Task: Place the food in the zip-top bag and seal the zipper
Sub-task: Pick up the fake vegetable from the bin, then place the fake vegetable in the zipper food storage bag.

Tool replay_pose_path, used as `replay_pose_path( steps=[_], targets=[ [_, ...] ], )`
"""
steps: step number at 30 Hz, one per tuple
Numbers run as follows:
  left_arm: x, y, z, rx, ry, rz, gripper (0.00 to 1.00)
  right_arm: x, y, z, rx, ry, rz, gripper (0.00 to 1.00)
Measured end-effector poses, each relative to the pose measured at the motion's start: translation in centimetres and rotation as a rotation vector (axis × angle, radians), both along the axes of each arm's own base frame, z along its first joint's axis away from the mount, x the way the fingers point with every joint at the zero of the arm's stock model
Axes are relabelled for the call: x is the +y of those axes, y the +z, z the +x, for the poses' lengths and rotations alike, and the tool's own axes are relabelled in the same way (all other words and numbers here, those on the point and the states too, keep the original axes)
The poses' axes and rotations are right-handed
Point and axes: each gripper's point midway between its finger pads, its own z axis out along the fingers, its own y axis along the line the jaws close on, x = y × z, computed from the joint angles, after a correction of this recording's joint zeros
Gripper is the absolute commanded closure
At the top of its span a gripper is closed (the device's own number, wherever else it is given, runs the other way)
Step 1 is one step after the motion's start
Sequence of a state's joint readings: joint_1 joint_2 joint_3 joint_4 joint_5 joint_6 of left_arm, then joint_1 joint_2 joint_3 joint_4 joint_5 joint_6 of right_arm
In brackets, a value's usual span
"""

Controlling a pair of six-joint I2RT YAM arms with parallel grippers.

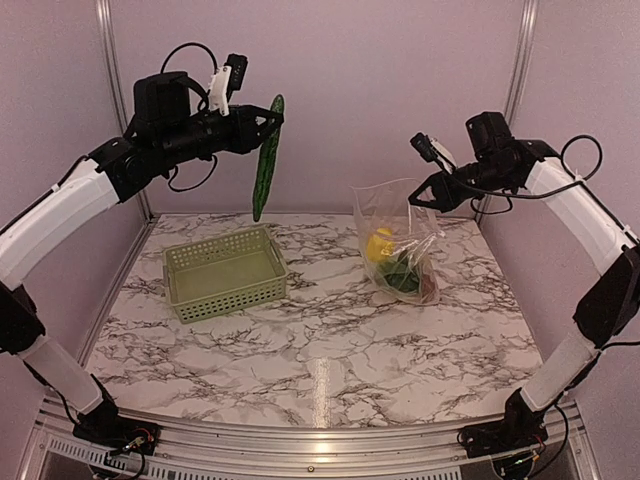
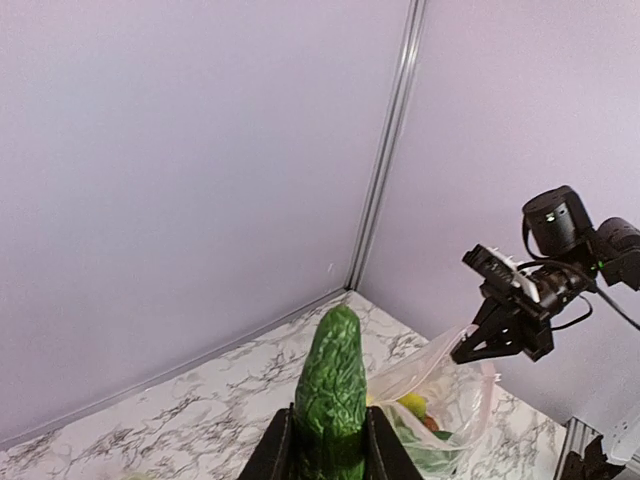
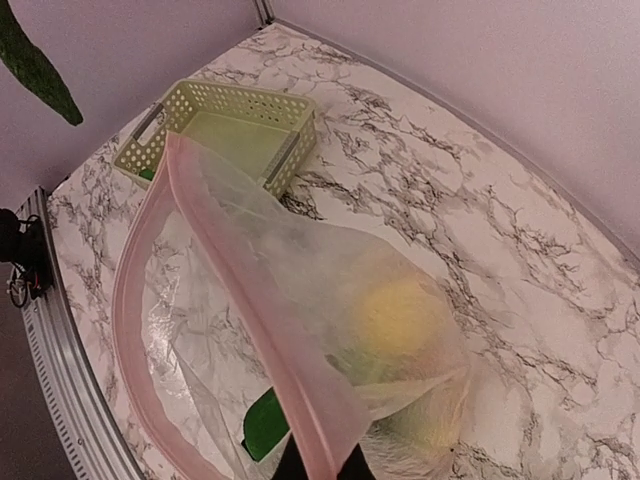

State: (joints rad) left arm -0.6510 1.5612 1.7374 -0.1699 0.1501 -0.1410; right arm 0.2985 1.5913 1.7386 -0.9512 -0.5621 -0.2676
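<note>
Above basket's edge, perhaps, cucumber, bag apart

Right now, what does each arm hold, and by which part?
The left jaws grip the cucumber near its upper end; the right jaws pinch the bag by the pink strip at its mouth.

Can't make out the contents of the clear crinkly plastic bag beyond yellow-green blurs, and only getting a cropped end of the dark green cucumber.
</note>
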Motion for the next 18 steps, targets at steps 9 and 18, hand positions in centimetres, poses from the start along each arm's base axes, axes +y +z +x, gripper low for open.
replay_pose_path(
  steps=[9, 18],
  targets=[
    [-7.8, 6.8, -9.1, -0.159, -0.287, -0.259, 1.00, 2.2, 1.8, -1.6, 0.023, 0.107, 0.093, 1.00],
    [-10.9, 9.8, -12.5, -0.306, -0.378, -0.429, 1.00, 3.2, 1.3, -2.2, 0.077, 0.155, 0.134, 1.00]
  ],
)
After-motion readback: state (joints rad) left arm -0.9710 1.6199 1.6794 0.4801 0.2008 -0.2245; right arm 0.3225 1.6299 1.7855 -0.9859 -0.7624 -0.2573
